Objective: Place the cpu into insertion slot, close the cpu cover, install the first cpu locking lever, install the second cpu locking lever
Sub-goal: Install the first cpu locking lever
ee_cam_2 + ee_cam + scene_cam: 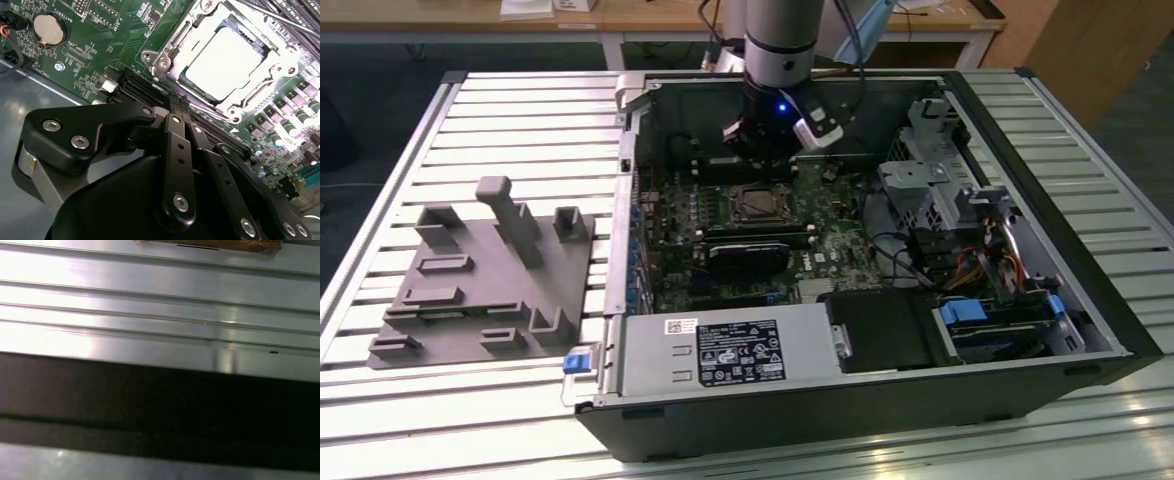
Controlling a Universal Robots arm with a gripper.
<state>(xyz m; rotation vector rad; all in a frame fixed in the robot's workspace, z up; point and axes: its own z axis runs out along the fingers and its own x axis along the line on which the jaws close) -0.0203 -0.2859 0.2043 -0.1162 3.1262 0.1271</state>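
Observation:
The cpu (224,59), a flat square chip with a bright silvery top, lies in the socket (758,203) on the green motherboard inside the open computer case. The cpu cover (172,56), a silver metal frame, lies flat around the chip, which shows through its window. A thin locking lever (285,17) runs along one side of the socket. My gripper (769,158) hangs over the board just behind the socket in the exterior view. In the second wrist view the gripper (178,100) has its black fingers (174,131) pressed together with nothing between them, their tips close to the socket's corner.
A black card (747,255) sits in front of the socket, and a power supply (720,350) fills the case's near edge. Drive cage and cables (947,200) crowd the exterior view's right. A grey fixture (480,270) stands on the ribbed table (160,305). A coin battery (49,27) is on the board.

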